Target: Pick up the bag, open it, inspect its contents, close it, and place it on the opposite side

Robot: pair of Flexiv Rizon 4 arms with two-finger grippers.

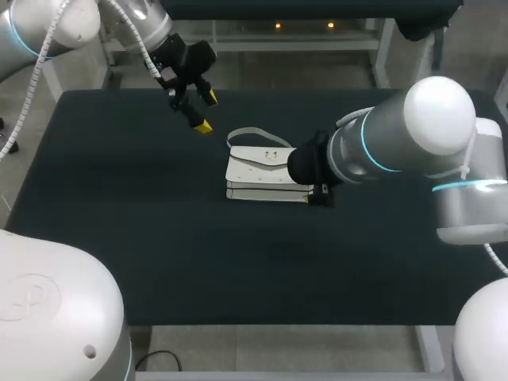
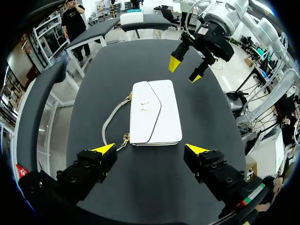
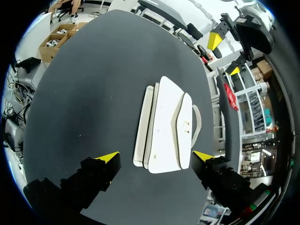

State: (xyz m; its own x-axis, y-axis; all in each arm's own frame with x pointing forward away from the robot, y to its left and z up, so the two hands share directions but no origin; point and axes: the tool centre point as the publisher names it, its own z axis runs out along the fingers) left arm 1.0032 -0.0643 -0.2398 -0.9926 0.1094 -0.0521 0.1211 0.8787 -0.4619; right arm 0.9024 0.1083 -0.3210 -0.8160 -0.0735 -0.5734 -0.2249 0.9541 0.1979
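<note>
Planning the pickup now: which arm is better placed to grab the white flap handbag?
Right, probably. The right gripper is open, with the end of the white flap handbag showing between its fingers. The left gripper hangs open farther off, on the side of the grey strap.

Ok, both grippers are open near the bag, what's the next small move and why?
Probably lower the right gripper and close on the bag: it lies flat, flap shut, untouched, and its near end lines up within that gripper's open span. The left gripper hangs open, farther off.
</note>
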